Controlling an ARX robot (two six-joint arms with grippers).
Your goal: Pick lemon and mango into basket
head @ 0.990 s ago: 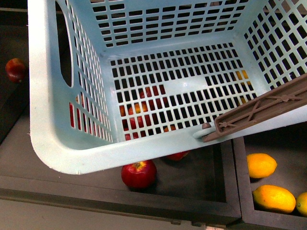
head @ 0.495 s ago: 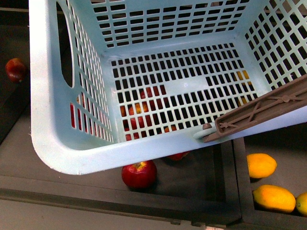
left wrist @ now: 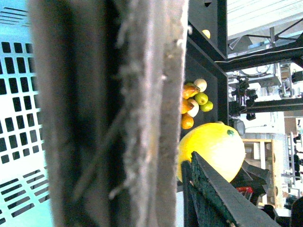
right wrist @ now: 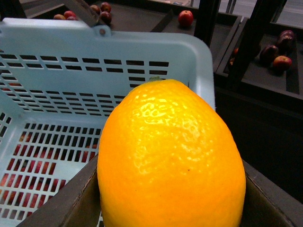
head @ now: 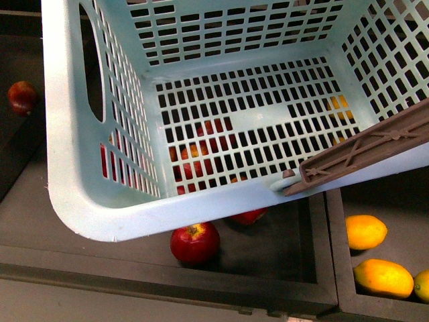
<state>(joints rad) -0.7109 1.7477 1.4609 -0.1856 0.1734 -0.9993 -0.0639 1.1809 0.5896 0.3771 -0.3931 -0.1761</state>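
The light aqua basket hangs in the air and fills most of the front view, empty inside, with its brown handle at the right. My left gripper is shut on that handle, which blurs across the left wrist view; one dark finger shows. My right gripper is shut on the lemon, held just above the basket's rim. The lemon also shows in the left wrist view. The elongated mango lies in the lower right bin. Neither gripper shows in the front view.
Red apples lie in the dark bin under the basket, one at the front and one far left. A shorter yellow-orange fruit lies beside the mango. A dark divider separates the bins. More fruit sits on shelves behind.
The basket has drifted slightly, its near rim sitting a little higher and its handle tilted a bit more. The fruit in the bins has not moved.
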